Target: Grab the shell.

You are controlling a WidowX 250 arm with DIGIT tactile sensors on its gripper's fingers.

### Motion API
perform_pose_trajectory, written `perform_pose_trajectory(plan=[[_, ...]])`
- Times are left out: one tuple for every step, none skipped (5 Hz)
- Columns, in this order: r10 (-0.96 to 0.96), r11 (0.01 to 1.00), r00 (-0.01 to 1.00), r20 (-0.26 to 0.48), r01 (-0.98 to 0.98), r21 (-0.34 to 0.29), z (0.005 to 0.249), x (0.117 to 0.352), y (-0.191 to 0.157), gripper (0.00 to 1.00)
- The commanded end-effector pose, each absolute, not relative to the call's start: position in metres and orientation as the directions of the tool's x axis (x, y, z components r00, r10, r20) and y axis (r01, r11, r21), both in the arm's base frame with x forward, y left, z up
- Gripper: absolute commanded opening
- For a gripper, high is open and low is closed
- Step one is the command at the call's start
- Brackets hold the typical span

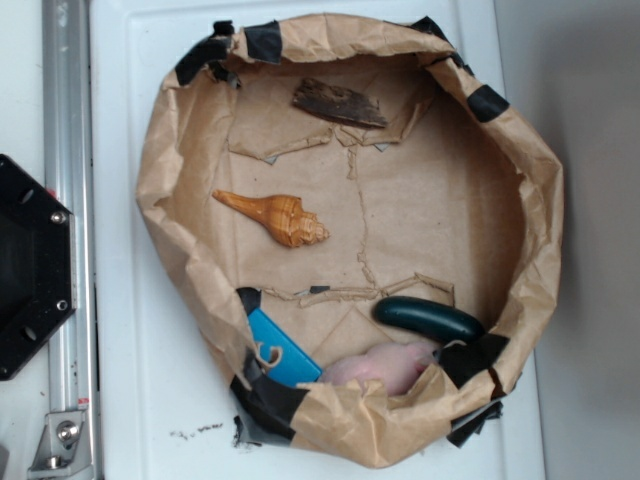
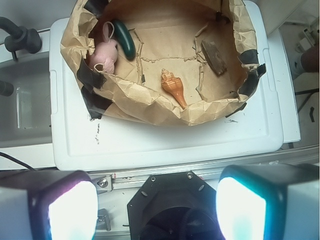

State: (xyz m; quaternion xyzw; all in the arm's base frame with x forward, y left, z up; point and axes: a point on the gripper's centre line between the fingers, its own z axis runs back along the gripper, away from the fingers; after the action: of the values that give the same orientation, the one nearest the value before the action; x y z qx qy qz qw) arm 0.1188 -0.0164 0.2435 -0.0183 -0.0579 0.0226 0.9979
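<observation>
Workspace layout: you are looking at a white plastic table (image 1: 150, 380) with a raised rim, carrying a crumpled brown paper bag (image 1: 175, 140) rolled down into a shallow nest and patched along its edge with strips of black tape (image 1: 262, 40). An aluminium rail (image 1: 68, 200) runs along one side of the table, with the black hexagonal robot base (image 1: 30, 265) mounted against it. Small dark scuff marks show on the white surface near the bag. Beyond the table, the wrist view shows a grey surface and dark cables.

Gripper (image 2: 156, 202): in the wrist view you see its two fingers at the bottom edge, one at each side, with pale pads (image 2: 241, 207) that glow white under the light. They stand wide apart, with nothing between them and nothing touching them. The gripper hangs above the base, well apart from the bag.

Contents of the bag: the shell (image 1: 275, 217) lies flat on the paper floor, near the left wall in the exterior view, touching no other item. It is orange-tan and glossy, with a long tapering spire and a wider, ribbed, knobby end. A dark brown piece of bark (image 1: 338, 103), rough and flat, lies well apart from it by the far wall. At the opposite end, a smooth dark green oblong object (image 1: 428, 318) sits just beside a pale pink soft lump (image 1: 385, 368), next to a blue flat item (image 1: 280, 352) half tucked under the paper.
</observation>
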Motion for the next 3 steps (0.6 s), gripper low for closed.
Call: perform_pose_trajectory(plan=[[0.047,0.998,0.992,0.115,-0.043,-0.039,0.243,0.119,-0.016,1.0],[-0.08,0.995,0.966,0.244,0.09,-0.031,0.235,0.166,-0.007,1.0],[-0.164,0.982,0.948,0.273,0.184,-0.047,0.225,0.206,-0.018,1.0]])
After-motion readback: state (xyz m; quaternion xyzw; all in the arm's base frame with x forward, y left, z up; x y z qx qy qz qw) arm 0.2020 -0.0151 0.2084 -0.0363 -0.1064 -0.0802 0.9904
